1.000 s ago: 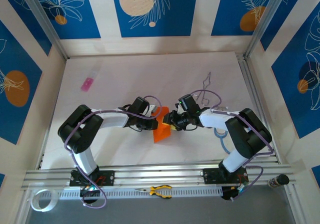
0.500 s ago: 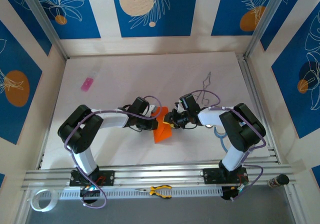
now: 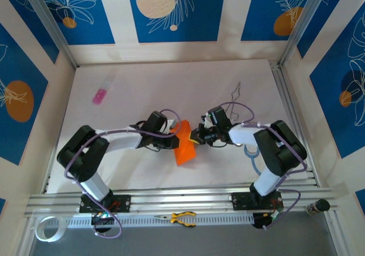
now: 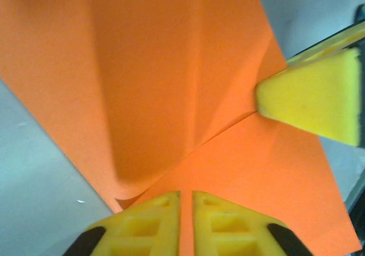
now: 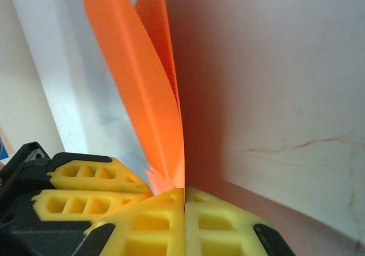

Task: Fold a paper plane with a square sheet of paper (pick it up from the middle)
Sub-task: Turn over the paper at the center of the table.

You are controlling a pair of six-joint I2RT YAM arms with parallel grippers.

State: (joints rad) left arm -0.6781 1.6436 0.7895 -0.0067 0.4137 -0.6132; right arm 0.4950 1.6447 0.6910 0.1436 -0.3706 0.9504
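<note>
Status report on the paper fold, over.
Left gripper opening above orange sheet. Right gripper shut on it. Sheet creased, between both arms. Pink object well off, nothing blocking.

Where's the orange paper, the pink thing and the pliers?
paper (image 3: pixel 186 151), top view, its flat middle.
pink thing (image 3: pixel 100 96), top view, its middle.
pliers (image 3: pixel 185 216), top view, yellow handles.

White-and-black arms, purple cables, yellow ribbed fingers.

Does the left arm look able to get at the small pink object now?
Probably yes: the way to the pink object looks free, and the left gripper has let go of the orange sheet.
</note>
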